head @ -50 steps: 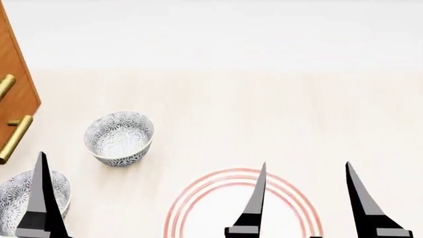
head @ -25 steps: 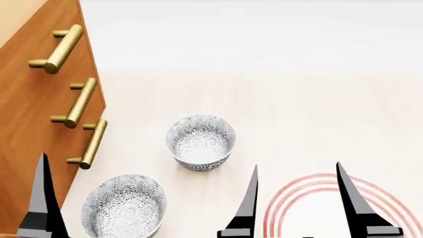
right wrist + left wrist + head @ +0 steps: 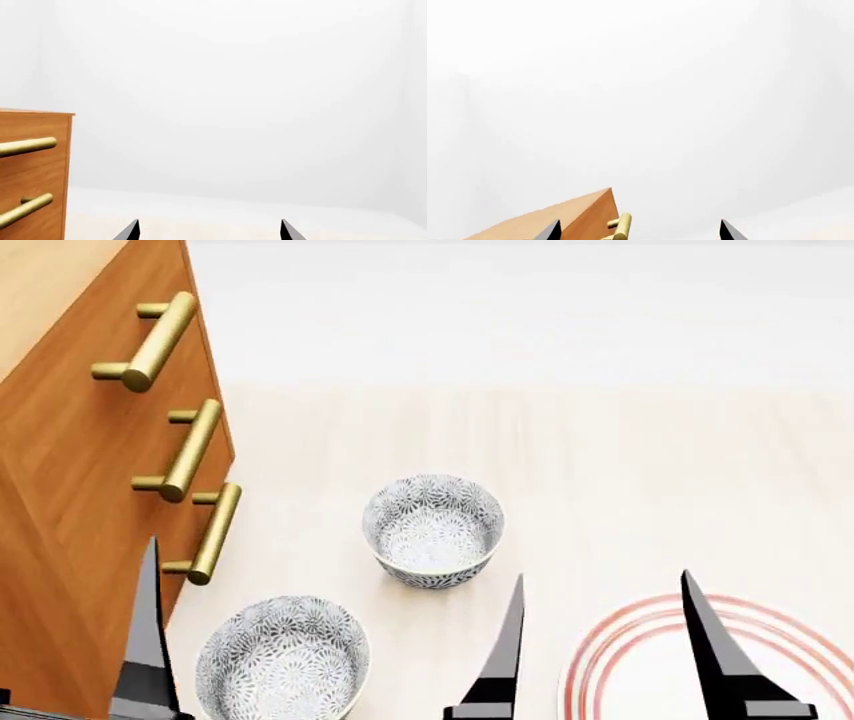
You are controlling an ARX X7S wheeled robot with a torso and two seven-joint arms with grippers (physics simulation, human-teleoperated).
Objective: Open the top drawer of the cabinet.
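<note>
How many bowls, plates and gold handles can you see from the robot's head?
Patterned bowls: 2
Plate with red rings: 1
Brass handles on the cabinet: 3
Total: 6

**Three cameras, one shared cabinet**

The head view looks steeply down from above onto the tabletop, with the cabinet (image 3: 80,470) at nine o'clock, close in, and the fingertips of both arms at six o'clock. The left wrist view faces level and forward at a blank wall; only the cabinet's (image 3: 560,217) top corner shows, at seven o'clock. The right wrist view also faces level, with the cabinet (image 3: 33,170) at nine o'clock. All three views share that cabinet.
</note>
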